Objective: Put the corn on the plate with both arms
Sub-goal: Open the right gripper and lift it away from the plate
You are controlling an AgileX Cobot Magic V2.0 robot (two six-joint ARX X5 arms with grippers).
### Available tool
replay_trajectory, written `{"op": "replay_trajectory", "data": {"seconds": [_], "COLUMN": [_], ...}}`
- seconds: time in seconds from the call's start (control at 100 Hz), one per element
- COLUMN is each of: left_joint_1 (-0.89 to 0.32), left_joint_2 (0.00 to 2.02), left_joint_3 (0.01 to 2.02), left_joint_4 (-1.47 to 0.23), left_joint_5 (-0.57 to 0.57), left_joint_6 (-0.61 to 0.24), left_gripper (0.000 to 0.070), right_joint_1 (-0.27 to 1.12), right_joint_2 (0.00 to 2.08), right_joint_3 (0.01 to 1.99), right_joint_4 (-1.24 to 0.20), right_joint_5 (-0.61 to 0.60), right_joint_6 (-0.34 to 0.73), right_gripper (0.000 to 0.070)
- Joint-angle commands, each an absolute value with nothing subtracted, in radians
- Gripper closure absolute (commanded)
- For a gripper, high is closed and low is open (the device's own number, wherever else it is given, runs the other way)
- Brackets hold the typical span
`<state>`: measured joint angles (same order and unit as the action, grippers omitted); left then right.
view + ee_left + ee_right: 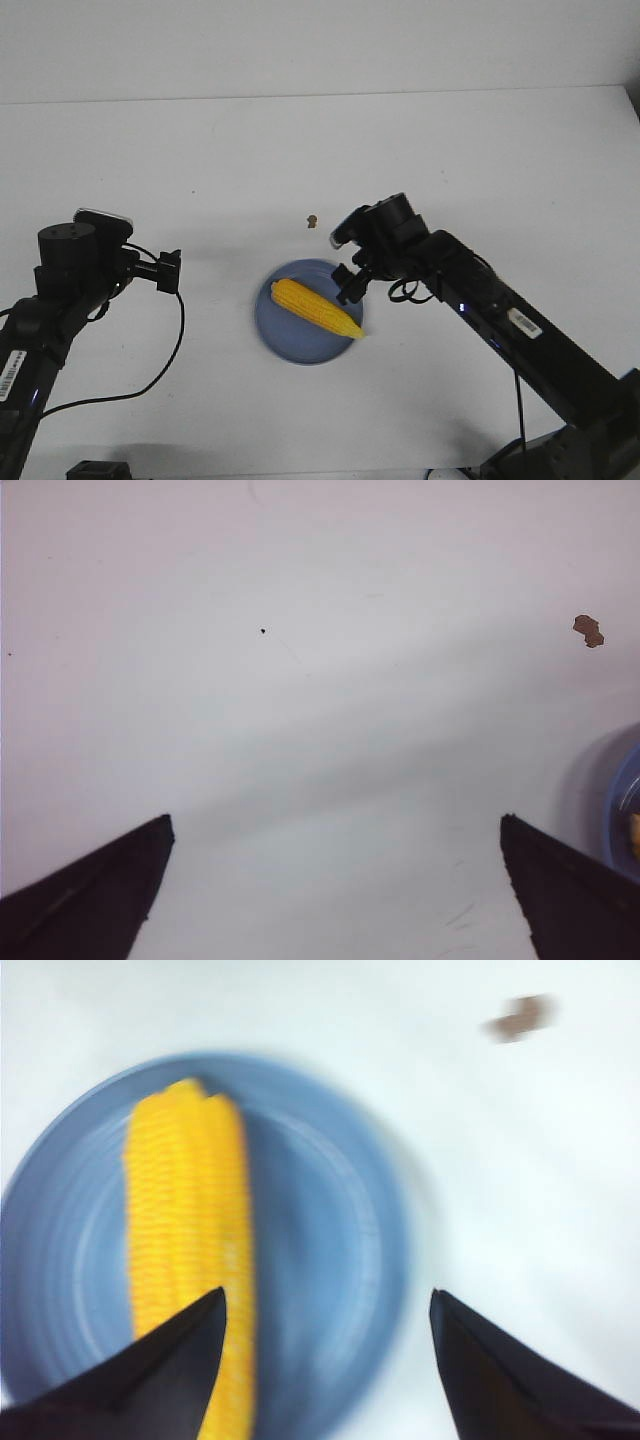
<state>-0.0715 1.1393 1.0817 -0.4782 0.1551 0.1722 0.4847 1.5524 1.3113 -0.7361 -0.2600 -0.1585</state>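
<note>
A plain white desk [320, 160] fills the front view, bare but for a tiny brown speck [312, 219] at about 12 o'clock from the plate [285, 335]. And there's the corn [315, 307], lying across the plate, blunt end toward 10 o'clock and tip toward 4 o'clock, the tip reaching the rim or just past it. By the look of it the placing is done: nothing grips the cob.

The right gripper [349, 285] hangs just above the plate's 2 o'clock edge, close to the corn. Its wrist view shows the fingers [160, 1370] spread wide and empty, the corn [190, 1260] beneath them. What's left, I'd judge, is only for that arm to clear away.

The left gripper [168, 271] sits well apart at 9 o'clock from the plate, its fingers [95, 895] wide over bare desk, holding nothing.

The right wrist view is blurred. In the left wrist view only a sliver of plate [625, 800] shows at the frame's edge. Whether the right fingers touch the cob, I can't tell.
</note>
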Motion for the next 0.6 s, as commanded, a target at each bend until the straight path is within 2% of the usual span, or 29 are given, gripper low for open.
{"op": "replay_trajectory", "data": {"seconds": [0.0, 0.25, 0.59], "left_joint_1": [-0.072, -0.071, -0.071], "left_joint_2": [1.147, 1.147, 1.133], "left_joint_3": [1.093, 1.093, 1.093], "left_joint_4": [-0.47, -0.47, -0.466], "left_joint_5": [0.154, 0.153, 0.154], "left_joint_6": [0.167, 0.163, 0.129], "left_gripper": [0.0034, 0.0034, 0.0034], "right_joint_1": [0.445, 0.243, 0.019], "right_joint_2": [1.519, 1.337, 0.989], "right_joint_3": [1.323, 1.276, 1.025], "right_joint_4": [-0.744, -0.753, -0.567], "right_joint_5": [-0.26, -0.26, -0.257], "right_joint_6": [-0.149, -0.146, -0.08], "right_gripper": [0.027, 0.027, 0.027]}}
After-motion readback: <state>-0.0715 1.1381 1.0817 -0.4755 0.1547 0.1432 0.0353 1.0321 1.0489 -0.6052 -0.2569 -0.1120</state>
